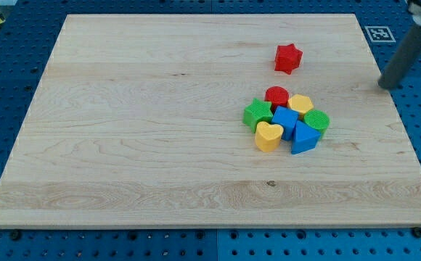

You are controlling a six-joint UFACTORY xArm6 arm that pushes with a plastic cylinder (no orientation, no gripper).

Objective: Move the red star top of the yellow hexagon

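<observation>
Red star near tabletop top edge, toward right corner, apart from yellow hexagon in the pile below. Small, hard, light; slides easily, may spin. Best pushed flat on one side. No hand: only my tip beyond right edge.

Straight dark grey rod, smooth and plain, blurred paler top, my tip blunt-ended

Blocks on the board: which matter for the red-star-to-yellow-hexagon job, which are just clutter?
Job:
red star
yellow hexagon
my tip, off the board's right edge

Clutter:
red cylinder
green star
blue cube
green cylinder
yellow heart
blue triangle
</observation>
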